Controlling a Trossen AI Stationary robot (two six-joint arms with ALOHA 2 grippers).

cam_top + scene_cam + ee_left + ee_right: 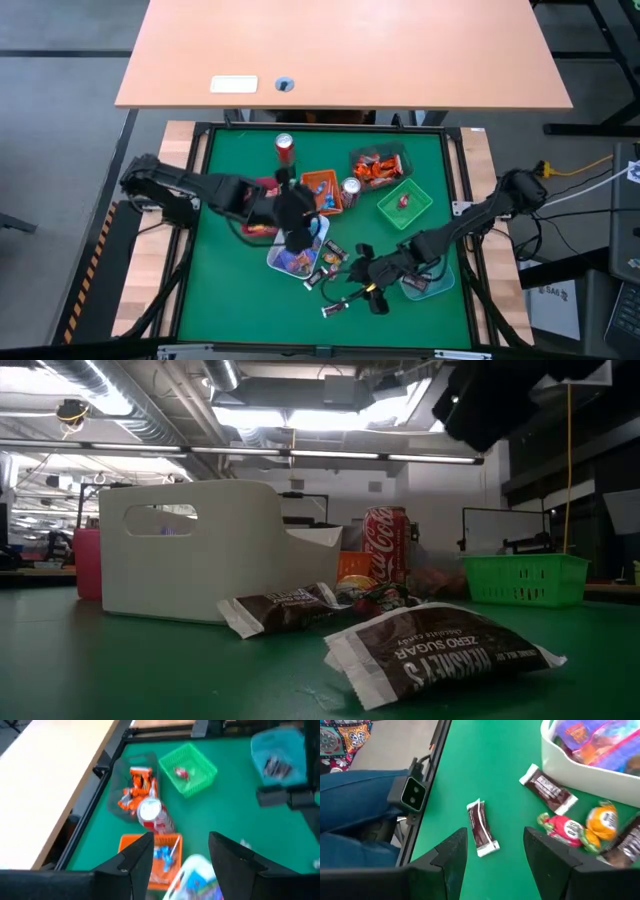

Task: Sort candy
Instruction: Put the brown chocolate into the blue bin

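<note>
Crowding loose candy: white tray, apparently.

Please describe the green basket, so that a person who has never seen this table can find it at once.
Look at the green table mat from above and go to its far right part. There the green basket sits beside a dark tray of orange candy and a silver can. It alone has mesh walls, and it holds one small red candy.

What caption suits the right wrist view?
Open right gripper above a brown candy bar beside the white tray.
</note>
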